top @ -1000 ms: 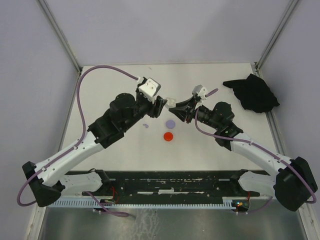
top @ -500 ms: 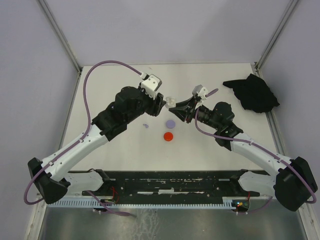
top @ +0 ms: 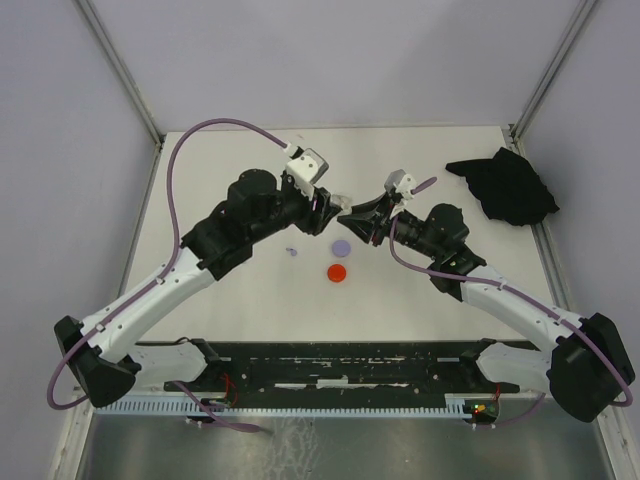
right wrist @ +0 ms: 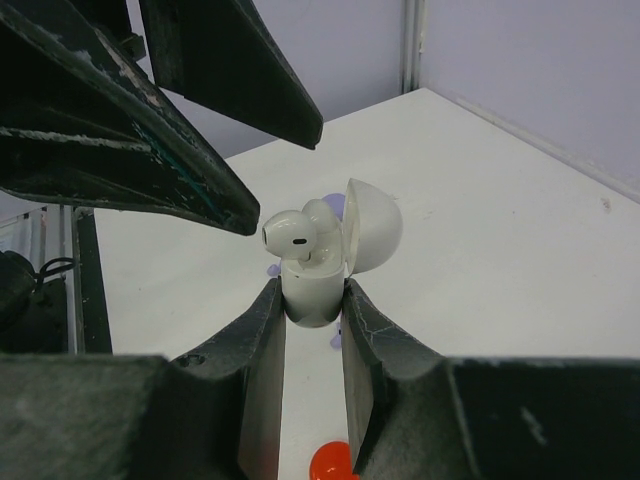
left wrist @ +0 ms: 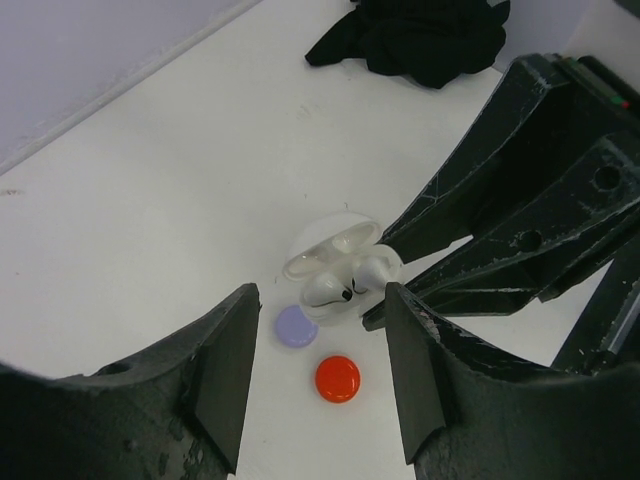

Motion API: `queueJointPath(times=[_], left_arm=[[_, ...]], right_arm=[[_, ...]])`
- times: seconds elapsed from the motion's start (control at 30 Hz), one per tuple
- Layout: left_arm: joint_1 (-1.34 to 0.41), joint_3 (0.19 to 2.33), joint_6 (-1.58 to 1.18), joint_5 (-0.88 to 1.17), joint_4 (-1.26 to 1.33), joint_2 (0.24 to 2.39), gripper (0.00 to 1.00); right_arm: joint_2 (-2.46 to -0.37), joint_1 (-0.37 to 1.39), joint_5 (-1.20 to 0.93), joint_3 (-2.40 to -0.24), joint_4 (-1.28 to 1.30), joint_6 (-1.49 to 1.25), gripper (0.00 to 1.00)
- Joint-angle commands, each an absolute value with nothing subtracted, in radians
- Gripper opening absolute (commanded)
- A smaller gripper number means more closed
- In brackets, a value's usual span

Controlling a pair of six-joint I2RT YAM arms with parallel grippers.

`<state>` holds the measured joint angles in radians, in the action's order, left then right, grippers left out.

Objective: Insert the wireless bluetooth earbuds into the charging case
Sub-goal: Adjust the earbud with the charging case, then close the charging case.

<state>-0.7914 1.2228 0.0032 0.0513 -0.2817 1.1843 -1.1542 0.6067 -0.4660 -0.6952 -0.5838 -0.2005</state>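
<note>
My right gripper [right wrist: 311, 287] is shut tight on the white charging case [right wrist: 314, 305]. I hold it up off the table, with 1 finger on each side of its lower half. The lid [right wrist: 374, 226] is tipped open. The 2 white earbuds [right wrist: 293, 236] sit in the case, and their round heads poke up over the rim.

My left gripper [left wrist: 320, 298] is right next to the case. Its fingers are apart and there is nothing between them.

I think the job is nearly done. What is left is a soft push on the earbuds, then the lid. To do it well, my right side should keep the case very steady and upright (if it tips, a bud could fall out). My left side should come in slowly and press with just 1 fingertip, straight down on a bud. A push from the side could turn the case in my grip. Then the same fingertip can tip the lid over.

Under us is a flat white table [top: 300, 315]. On it lie a red disc [top: 338, 272] and a lilac disc [top: 341, 246], close together. A tiny lilac bit [top: 292, 251] lies near them. A black cloth [top: 505, 185] is bunched up far off by the right back corner. Plain pale walls [top: 330, 60] stand around the table.
</note>
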Motion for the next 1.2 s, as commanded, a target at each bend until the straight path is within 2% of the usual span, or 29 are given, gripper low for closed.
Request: queueJointPath(times=[0.0,0.27,0.63,0.97,1.17], left_arm=[[-0.788,1.298,-0.040,0.083,-0.253,1.202,0.61],[-0.761,1.365,-0.064,0.108,-0.356,1.284,0.62],[-0.738,1.383,-0.094,0.095,-0.371,1.305,0.64],[-0.506,1.376,-0.169,0.556,-0.368,1.279,0.71],[-0.464,1.356,-0.251,0.790,-0.314,1.320,0.72]], right_arm=[[-1.155,0.609,-0.480,-0.715,-0.642,-0.214,0.02],[-1.155,0.608,-0.493,-0.719,-0.645,-0.224,0.02],[-1.163,0.608,-0.508,-0.719,-0.651,-0.231,0.02],[-1.184,0.606,-0.565,-0.713,-0.691,-0.237,0.02],[-1.212,0.606,-0.623,-0.735,-0.714,-0.264,0.02]])
